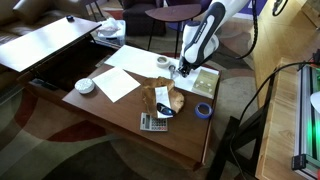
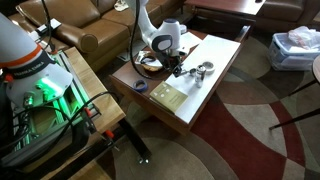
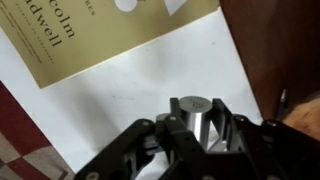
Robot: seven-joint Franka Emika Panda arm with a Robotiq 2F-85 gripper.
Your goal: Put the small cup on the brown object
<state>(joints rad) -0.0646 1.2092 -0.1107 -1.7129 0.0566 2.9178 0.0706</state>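
The small cup [image 3: 200, 130] is a shiny metal cylinder. In the wrist view it sits between my gripper's [image 3: 198, 112] black fingers, which are shut on its sides, over a white sheet beside a book. In both exterior views the gripper [image 1: 183, 70] [image 2: 178, 68] is low over the far part of the wooden table. The brown object [image 1: 160, 97], a rough-edged wooden bowl, lies near the table's middle, apart from the gripper.
A tan book [image 3: 90, 40] [image 1: 200, 82] lies beside the gripper. A blue tape roll [image 1: 203, 110], a calculator [image 1: 153, 122], a white bowl [image 1: 85, 86], white sheets [image 1: 118, 83] and a small round object [image 1: 163, 62] lie on the table [image 1: 120, 125]. Sofas stand around it.
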